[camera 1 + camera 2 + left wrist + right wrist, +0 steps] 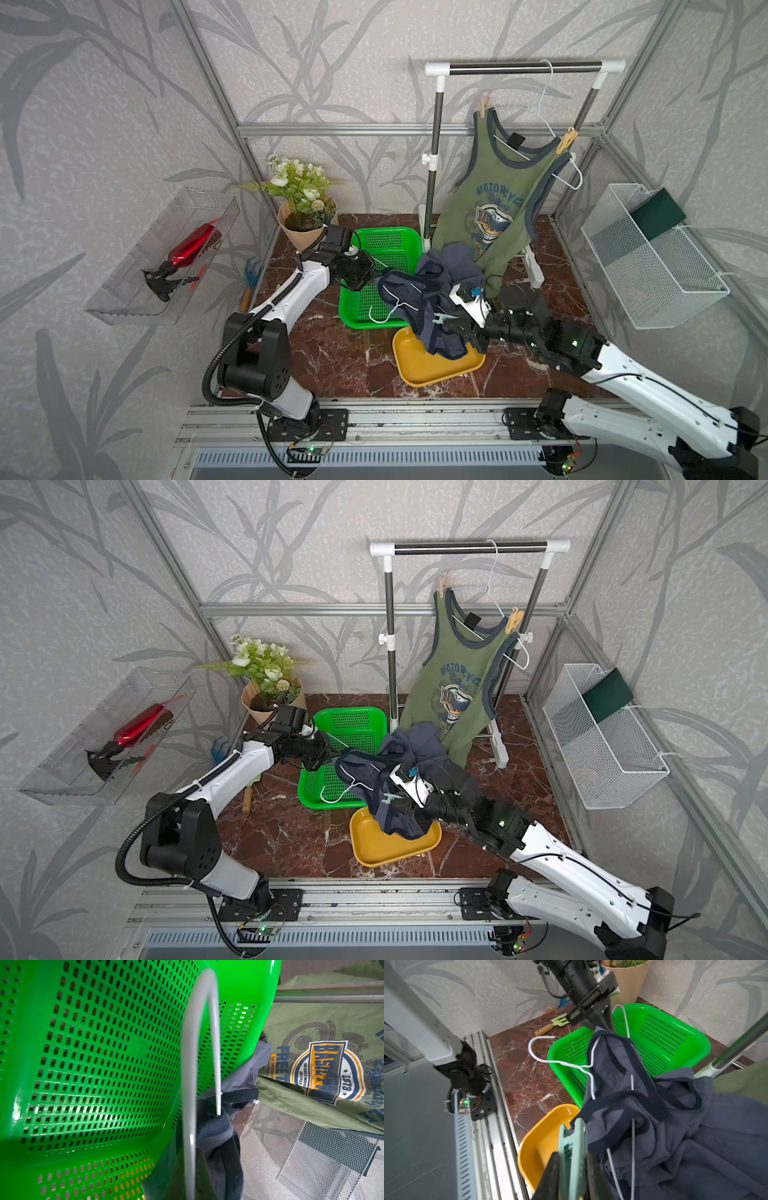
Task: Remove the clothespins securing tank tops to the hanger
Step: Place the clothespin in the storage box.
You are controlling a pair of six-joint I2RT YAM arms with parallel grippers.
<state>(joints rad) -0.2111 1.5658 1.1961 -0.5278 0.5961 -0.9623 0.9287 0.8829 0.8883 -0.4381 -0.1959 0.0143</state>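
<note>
Teal plastic sits between the black fingers [553, 1169] of the right end effector [451, 323], which is closed on the teal clothespin [572, 1147]. The pin's far tip meets the dark trim of the slate-blue tank top [432, 282], above the yellow tray [432, 370]. The left end effector [603, 1024] is closed on a corner of the white hanger [550, 1061], where a strap of that top lies, over the green basket [374, 249]. The top hangs bunched between the two end effectors. Behind them, the olive tank top [490, 195] hangs from the rack rail [523, 68], with a tan clothespin [484, 106] on one strap and a yellow-orange clothespin [567, 139] on the other.
</note>
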